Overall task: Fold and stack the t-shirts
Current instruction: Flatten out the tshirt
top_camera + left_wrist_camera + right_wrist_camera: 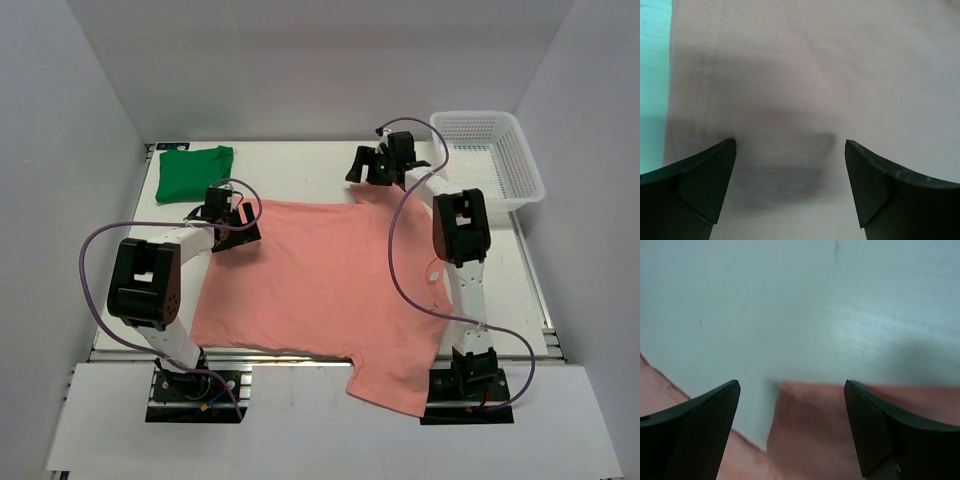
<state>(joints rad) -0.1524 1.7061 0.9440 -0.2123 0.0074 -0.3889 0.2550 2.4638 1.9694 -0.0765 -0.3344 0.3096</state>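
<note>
The salmon-pink t-shirt [320, 290] lies spread flat across the table, one sleeve hanging over the near edge. The bright green t-shirt [193, 171] lies folded at the far left corner. My left gripper [228, 222] is open, low over the pink shirt's far left corner; in the left wrist view [790, 150] the cloth [805, 75] fills the space between the jaws, hem stitching at left. My right gripper [368, 172] is open over the far sleeve; in the right wrist view [792, 390] the sleeve end [810, 425] lies between the jaws.
A white mesh basket [498, 160] stands at the far right corner, beside the right arm. White walls enclose the table on three sides. Purple cables loop from both arms.
</note>
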